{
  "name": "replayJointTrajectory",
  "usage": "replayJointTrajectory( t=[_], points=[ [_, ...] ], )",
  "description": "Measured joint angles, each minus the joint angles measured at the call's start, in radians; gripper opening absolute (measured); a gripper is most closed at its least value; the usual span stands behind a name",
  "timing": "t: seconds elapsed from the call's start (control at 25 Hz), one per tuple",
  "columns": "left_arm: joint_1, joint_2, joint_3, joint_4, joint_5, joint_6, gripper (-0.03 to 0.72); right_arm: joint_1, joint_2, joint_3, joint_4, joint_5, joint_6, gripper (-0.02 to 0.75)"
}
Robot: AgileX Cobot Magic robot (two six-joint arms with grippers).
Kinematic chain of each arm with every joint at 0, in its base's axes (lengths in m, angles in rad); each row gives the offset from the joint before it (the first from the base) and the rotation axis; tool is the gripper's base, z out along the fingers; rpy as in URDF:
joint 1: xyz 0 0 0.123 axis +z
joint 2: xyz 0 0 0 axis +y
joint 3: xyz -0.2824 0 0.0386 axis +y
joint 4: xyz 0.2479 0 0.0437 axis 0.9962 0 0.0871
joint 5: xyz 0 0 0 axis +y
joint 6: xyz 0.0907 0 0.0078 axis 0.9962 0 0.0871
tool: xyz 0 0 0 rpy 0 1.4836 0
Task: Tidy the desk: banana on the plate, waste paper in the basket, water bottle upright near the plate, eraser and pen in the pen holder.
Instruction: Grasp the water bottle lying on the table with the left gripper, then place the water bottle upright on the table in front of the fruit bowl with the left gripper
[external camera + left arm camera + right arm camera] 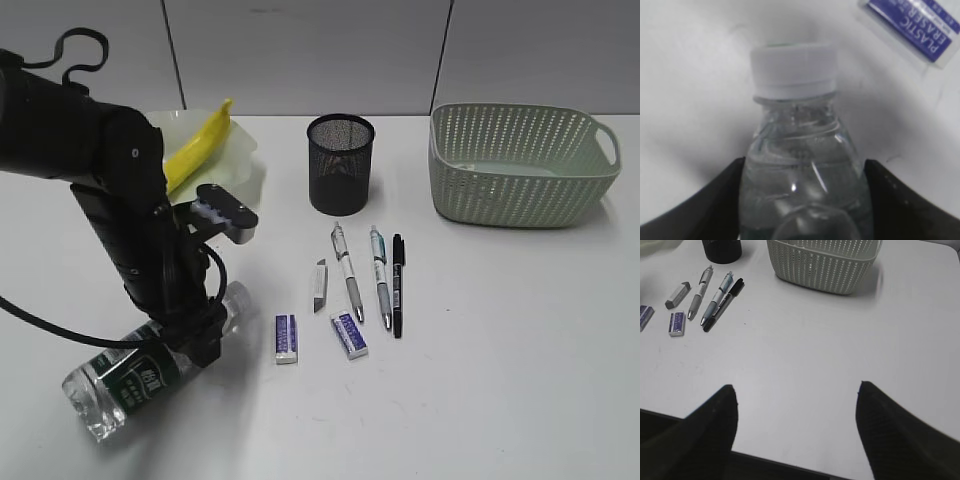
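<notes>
Open right claw (795, 432) above desk (810, 350), basket (822, 262) beyond.

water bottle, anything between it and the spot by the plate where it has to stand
Nothing visible does. The water bottle lies on the desk inside the left gripper, and the stretch up to the plate holds only the arm itself.

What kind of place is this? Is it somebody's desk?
Probably a desk set up for a robot to practise tidying: pens and erasers beside a black mesh pen holder on a plain white tabletop, blank wall behind.
</notes>
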State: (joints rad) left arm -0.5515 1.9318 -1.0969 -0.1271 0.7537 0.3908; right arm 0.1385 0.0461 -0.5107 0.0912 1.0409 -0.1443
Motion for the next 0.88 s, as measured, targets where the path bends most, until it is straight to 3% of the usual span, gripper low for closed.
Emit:
replayJointTrajectory(
  t=[0.4, 0.88],
  points=[
    [0.000, -0.026, -0.001, -0.011, 0.018, 0.000, 0.504, 0.000, 0.000, 0.000, 0.000, 0.000, 0.000, 0.569],
    [0.004, -0.325, 0.052, -0.071, -0.035, -0.015, 0.499, 0.000, 0.000, 0.000, 0.000, -0.001, 0.000, 0.570]
  ],
)
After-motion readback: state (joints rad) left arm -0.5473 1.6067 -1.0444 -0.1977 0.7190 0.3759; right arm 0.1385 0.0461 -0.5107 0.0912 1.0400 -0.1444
